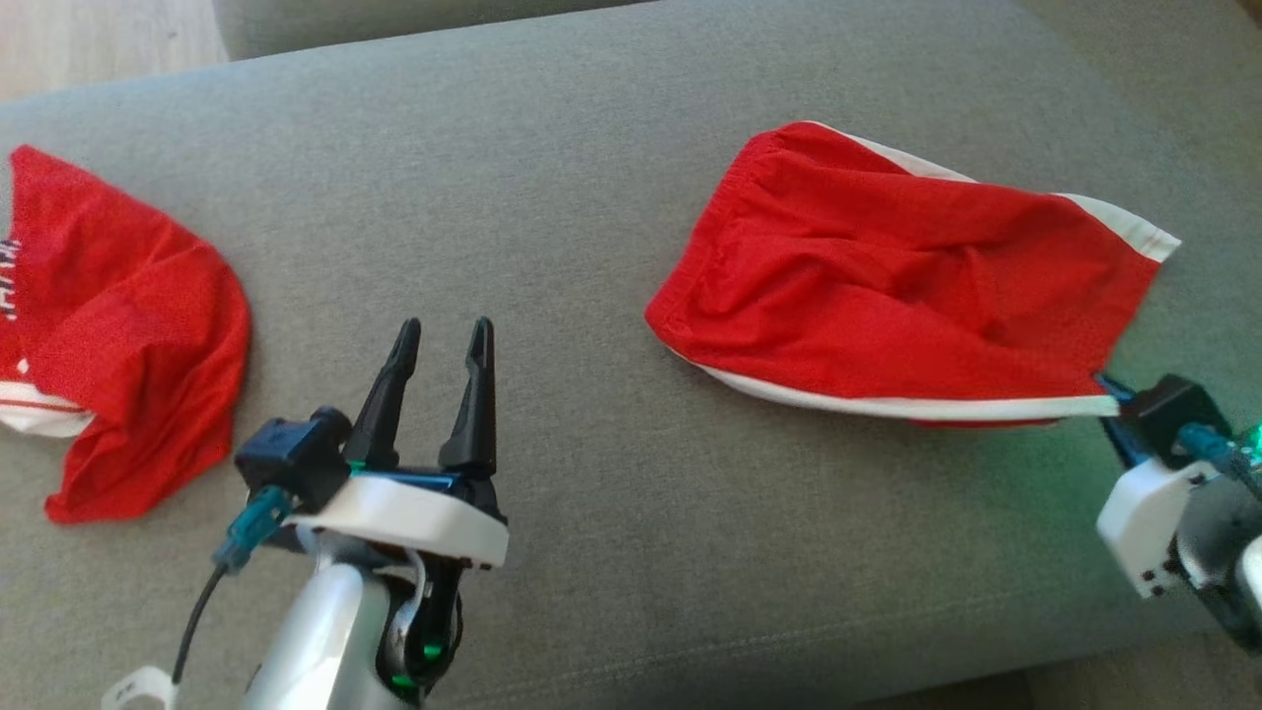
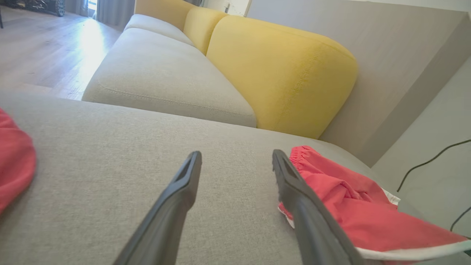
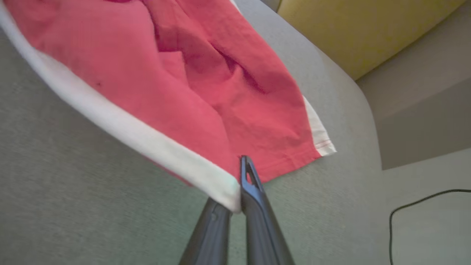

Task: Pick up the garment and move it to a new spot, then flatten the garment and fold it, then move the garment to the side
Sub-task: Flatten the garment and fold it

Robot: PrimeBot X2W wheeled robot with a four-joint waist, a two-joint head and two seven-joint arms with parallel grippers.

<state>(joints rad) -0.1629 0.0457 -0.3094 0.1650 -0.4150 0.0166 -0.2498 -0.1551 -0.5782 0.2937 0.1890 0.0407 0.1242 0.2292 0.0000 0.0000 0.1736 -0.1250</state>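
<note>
Task item: red shorts (image 1: 907,276), rumpled, on sofa seat (image 1: 552,148) toward its right edge, waistband facing centre. Right pincer (image 1: 1109,392) pressed together on white-trimmed hem corner near right front edge. Corner grip likely chosen so cloth trails flat when pulled. Left pincer (image 1: 446,330) spread, empty, hovering over front middle of seat, apart from shorts. Probably reserved for 2nd corner. 1 other red garment (image 1: 128,335) heaped at left edge, untouched.

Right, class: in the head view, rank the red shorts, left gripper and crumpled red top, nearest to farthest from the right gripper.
1. Red shorts: hem pinched by the right gripper.
2. Left gripper: centre-left.
3. Crumpled red top: far left.
</note>
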